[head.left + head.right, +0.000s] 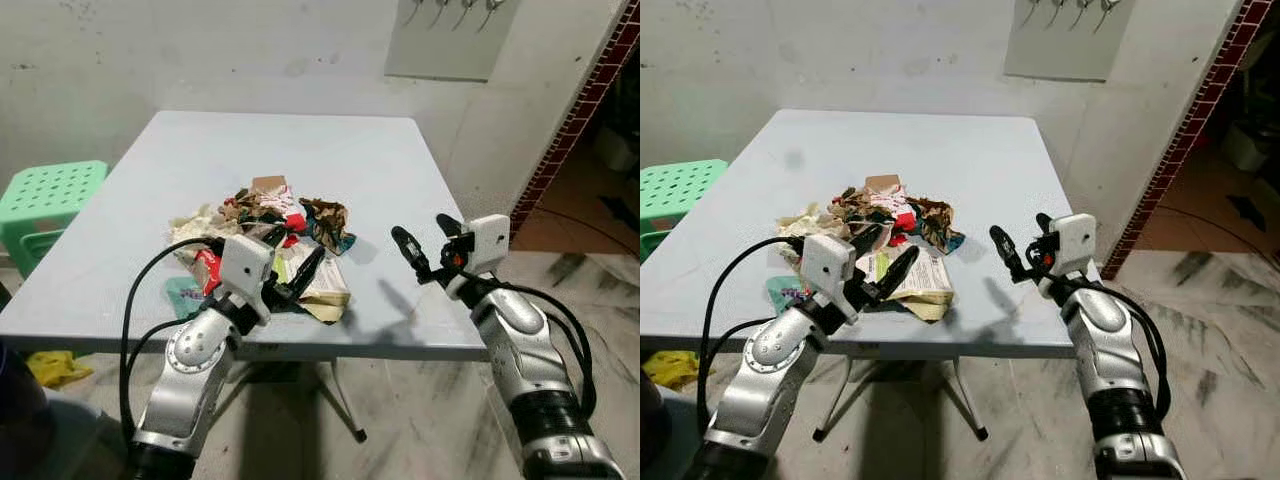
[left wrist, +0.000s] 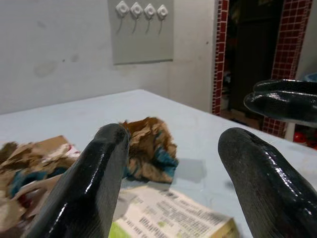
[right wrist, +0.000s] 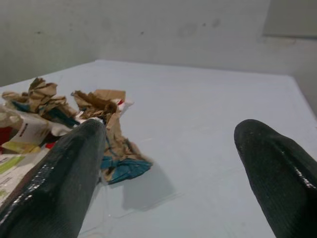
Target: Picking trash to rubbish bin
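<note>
A pale blue square surface stands against a whitish wall, and a heap of trash lies on its near half, somewhat toward the robot's left. The heap holds crumpled brown paper with teal patches at its right edge, a small piece of cardboard at its far edge, red scraps, and a flat printed leaflet at its near edge. The left end effector hovers over the near side of the heap, well above the leaflet; its two black fingers are spread apart with nothing between them, and in the left wrist view the crumpled brown paper sits beyond the gap. The right end effector hangs over bare surface to the right of the heap, near the surface's right edge, pointed toward the heap; its fingers are likewise spread and empty, and the right wrist view looks across to the brown and teal wad at the heap's edge. A green plastic stool stands on the floor left of the surface. A yellow crumpled item lies on the floor below the surface's near left corner. A grey panel with hooks hangs on the wall behind the surface. A red-tiled doorway edge runs down to the right of the surface.
</note>
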Tool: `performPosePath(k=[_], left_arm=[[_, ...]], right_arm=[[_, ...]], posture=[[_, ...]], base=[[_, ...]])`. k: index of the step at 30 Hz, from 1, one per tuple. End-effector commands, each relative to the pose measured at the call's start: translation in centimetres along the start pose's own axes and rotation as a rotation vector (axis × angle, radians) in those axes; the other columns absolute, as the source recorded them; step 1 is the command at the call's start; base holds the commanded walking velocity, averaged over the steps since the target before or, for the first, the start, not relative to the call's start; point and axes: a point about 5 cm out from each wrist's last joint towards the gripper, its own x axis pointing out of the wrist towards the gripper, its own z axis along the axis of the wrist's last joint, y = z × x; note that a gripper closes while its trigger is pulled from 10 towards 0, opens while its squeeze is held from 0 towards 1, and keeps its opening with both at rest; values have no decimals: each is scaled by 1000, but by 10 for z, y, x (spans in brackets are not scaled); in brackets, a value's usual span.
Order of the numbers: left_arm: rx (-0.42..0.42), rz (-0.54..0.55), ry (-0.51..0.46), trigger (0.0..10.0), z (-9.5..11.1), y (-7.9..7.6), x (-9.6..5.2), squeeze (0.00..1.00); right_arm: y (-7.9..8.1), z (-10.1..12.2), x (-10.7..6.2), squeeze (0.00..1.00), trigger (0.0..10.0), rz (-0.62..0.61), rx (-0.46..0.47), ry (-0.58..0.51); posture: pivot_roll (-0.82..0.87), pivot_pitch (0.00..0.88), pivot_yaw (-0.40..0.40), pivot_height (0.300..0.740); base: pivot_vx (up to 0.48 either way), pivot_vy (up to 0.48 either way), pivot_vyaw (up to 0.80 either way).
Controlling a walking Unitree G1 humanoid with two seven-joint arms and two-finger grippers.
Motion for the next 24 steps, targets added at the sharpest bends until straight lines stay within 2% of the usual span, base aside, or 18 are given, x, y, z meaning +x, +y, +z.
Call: performPosePath(k=[1,9,14,24], left_arm=[[8,3,-9,10000,6,3,-3,0],[20,52,10,10000,11,13,-14,0],[18,57,26,10000,14,9,-21,0],[9,58,38,10000,16,4,-28,0]], right_arm=[[-2,4,6,0,10000,8,-8,8],[3,4,25,0,10000,60,1,49],[14,4,38,0,10000,115,21,78],[21,6,48,0,10000,128,39,92]], posture=[[26,3,-73,740],[57,44,-95,740],[82,83,-114,740],[104,119,-122,740]], base=[[0,0,0],[0,0,0],[0,0,0],[0,0,0]])
